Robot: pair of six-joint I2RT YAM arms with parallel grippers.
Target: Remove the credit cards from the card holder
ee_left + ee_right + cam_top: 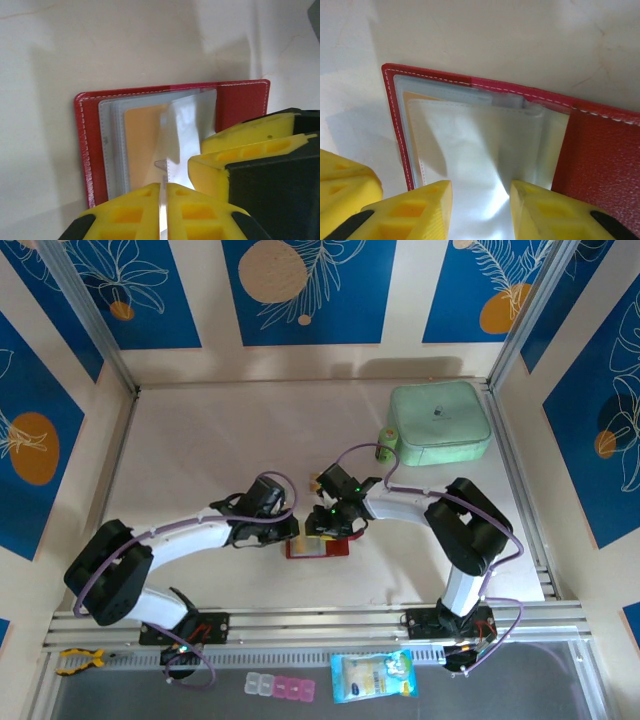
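The red card holder [335,548] lies open on the table between both arms. In the left wrist view the card holder [85,145] shows pale clear sleeves [192,125] and an orange-yellow credit card [142,140] inside one sleeve. My left gripper [164,187] is nearly shut above the card holder and holds nothing. My left gripper [296,530] stands at the holder's left end. My right gripper [480,210] is open, its fingers straddling a raised sleeve [480,145] above the red cover [600,165]. My right gripper [330,525] hovers right beside the left one.
A mint-green case [440,423] sits at the back right with a small green item [385,448] by it. Beyond the near rail lie a blue-and-white packet [373,676] and small pill boxes [280,686]. Metal frame posts border the table.
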